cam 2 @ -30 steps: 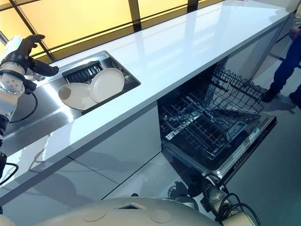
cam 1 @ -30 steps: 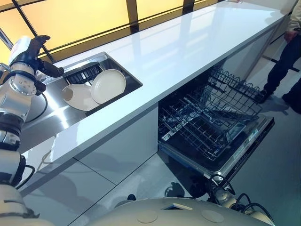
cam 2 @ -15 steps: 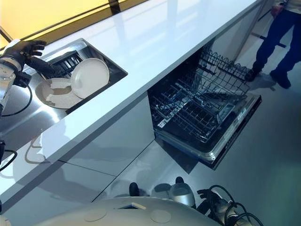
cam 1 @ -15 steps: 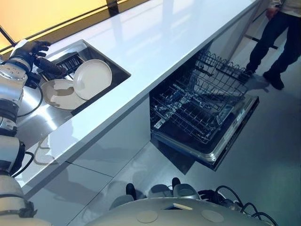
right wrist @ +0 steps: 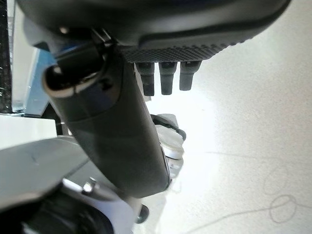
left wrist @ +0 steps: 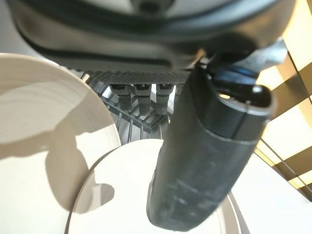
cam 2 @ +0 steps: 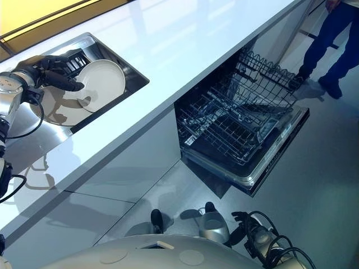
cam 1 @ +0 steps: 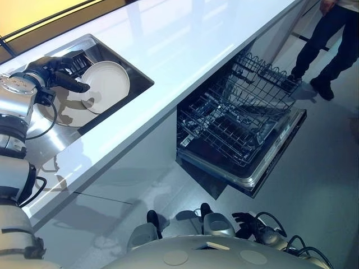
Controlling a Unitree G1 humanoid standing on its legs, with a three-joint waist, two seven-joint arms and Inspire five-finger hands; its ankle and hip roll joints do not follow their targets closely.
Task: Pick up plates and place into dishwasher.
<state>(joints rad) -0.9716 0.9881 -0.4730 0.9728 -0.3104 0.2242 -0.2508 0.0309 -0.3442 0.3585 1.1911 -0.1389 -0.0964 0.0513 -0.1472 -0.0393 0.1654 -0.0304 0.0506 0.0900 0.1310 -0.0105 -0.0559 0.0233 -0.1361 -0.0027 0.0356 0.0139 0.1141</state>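
1. Nothing is loaded yet: in the sink [cam 1: 141, 85] a tilted plate [cam 1: 109, 83] leans near the right end, overlapping a flat plate [cam 1: 67, 115].
2. My left hand [cam 1: 51, 68] hovers over them, fingers extended, gripping nothing.
3. My right hand [right wrist: 109, 126] hangs low, relaxed and empty.
4. The dishwasher rack [cam 1: 241, 129] is pulled out and bare, so both plates are left to move.

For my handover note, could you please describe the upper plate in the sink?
Left of the open dishwasher, a steel sink is sunk into the long white counter. Two cream plates lie in it; this plate overlaps the other plate on the dishwasher side, directly below the thumb of the left hand.
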